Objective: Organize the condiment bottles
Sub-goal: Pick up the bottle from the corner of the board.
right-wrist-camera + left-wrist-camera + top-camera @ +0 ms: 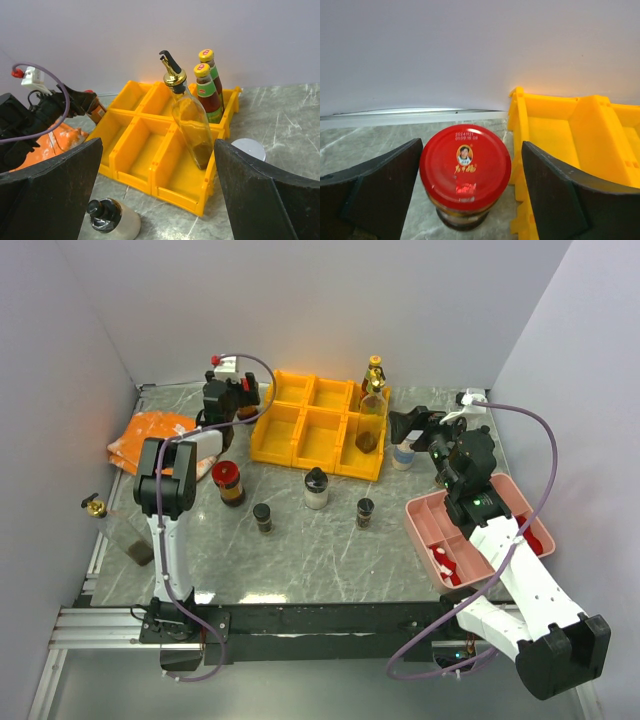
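Observation:
My left gripper (234, 400) is open at the back left, its fingers on either side of a red-capped jar (465, 167) that stands on the table beside the yellow bin tray (300, 445); it grips nothing. My right gripper (418, 426) is open and empty, right of the tray. In the tray stand a clear oil bottle with a gold pourer (190, 120) and two yellow-capped sauce bottles (207, 85). On the table stand another red-capped jar (229, 481), a white bottle with a black cap (316, 488), two small dark bottles (262, 517) (365, 512) and a white-capped bottle (403, 453).
A gold-capped bottle (118, 528) lies at the table's left edge. An orange cloth (148, 438) lies at the back left. A pink tray (500, 502) with red and white packets (448, 565) sits at the right under my right arm. Walls close in the back and sides.

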